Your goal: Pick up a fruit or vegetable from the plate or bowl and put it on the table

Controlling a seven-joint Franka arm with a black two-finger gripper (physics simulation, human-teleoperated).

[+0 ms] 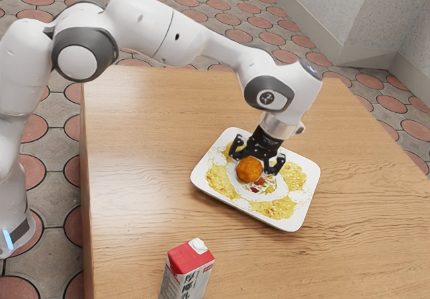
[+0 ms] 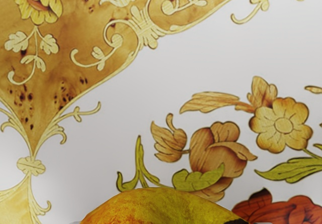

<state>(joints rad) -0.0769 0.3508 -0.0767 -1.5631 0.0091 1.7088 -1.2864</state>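
While the claw [image 1: 254, 164] stands spread, the orange-yellow fruit [image 1: 249, 170] sits between its fingers on the plate [image 1: 201, 172].

From the exterior view I get my arm [image 1: 222, 52] reaching over the plate, and a red-and-white carton [image 1: 187, 272] on the near side; the wrist view gives me the plate's painted flowers [image 2: 282, 125] close up, with the fruit's top beside them. The fruit is rounded — mottled orange in the exterior view, yellower from the wrist, with a dark patch on its skin. Under the plate, which has rounded corners and a yellow pattern, lies a pale wood-grain table [image 1: 134, 178]. Beyond it I see a floor [image 1: 54, 121] of round reddish tiles set in grey, and a light grey wall [image 1: 379, 17] at the exterior view's far right.
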